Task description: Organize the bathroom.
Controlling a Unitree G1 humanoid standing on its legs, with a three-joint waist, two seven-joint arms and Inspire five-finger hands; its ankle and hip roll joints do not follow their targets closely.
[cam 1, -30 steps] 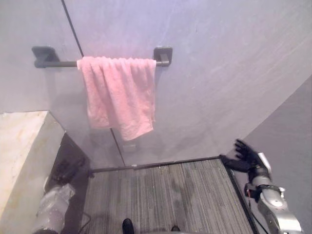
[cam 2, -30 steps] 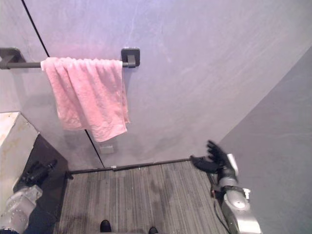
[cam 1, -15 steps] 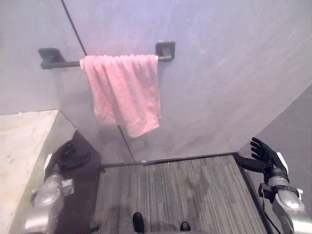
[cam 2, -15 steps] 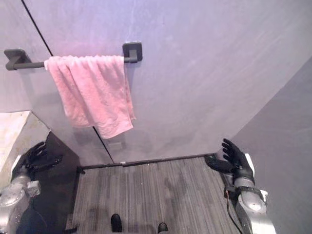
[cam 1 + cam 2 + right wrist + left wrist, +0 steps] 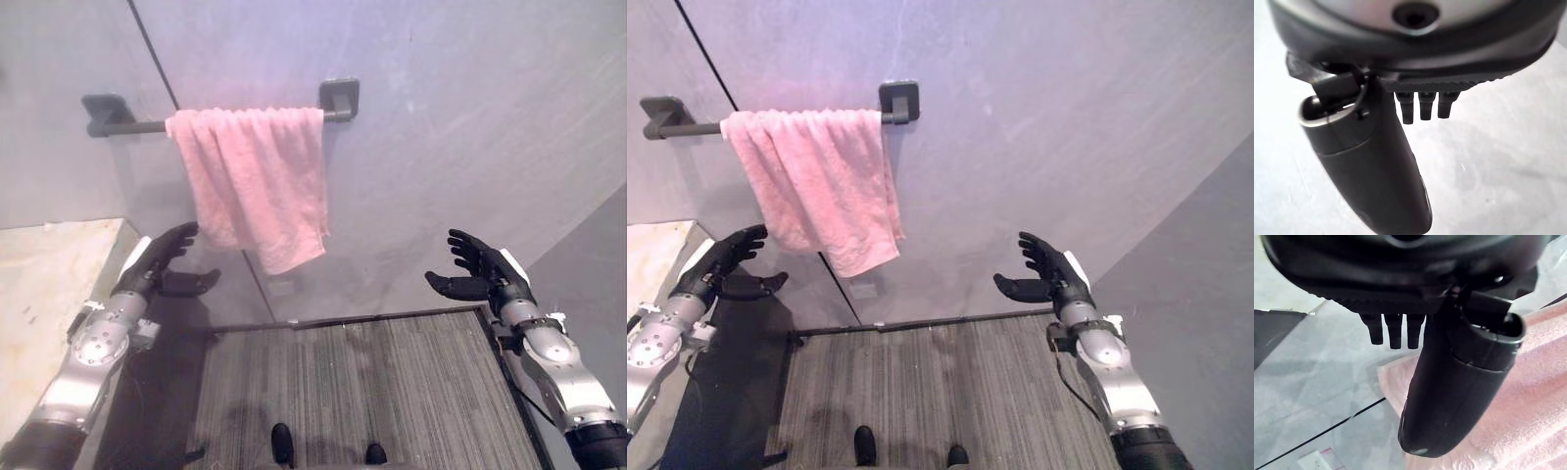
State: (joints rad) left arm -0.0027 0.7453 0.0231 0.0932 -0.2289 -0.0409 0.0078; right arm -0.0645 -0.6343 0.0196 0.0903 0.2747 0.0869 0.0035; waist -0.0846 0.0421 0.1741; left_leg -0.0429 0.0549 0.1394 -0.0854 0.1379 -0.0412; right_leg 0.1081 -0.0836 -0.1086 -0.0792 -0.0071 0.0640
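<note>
A pink towel [image 5: 257, 181] hangs bunched over a dark wall rail [image 5: 127, 125], covering the rail's right half down to a drooping corner. My left hand [image 5: 155, 262] is raised below and to the left of the towel, fingers straight and open, not touching it. The towel [image 5: 1528, 396] fills the space past that hand's thumb in the left wrist view. My right hand [image 5: 480, 270] is raised at the right, open, palm turned inward to the left, well away from the towel. It holds nothing.
A pale stone counter [image 5: 39, 294] stands at the left with a dark cabinet side [image 5: 167, 382] beneath it. A striped grey floor [image 5: 362, 382] runs along the wall's base. A darker grey wall [image 5: 598, 264] closes the right side.
Both arms have risen from low at the sides to chest height, hands open, palms inward. The camera has shifted slightly, moving the whole scene.
</note>
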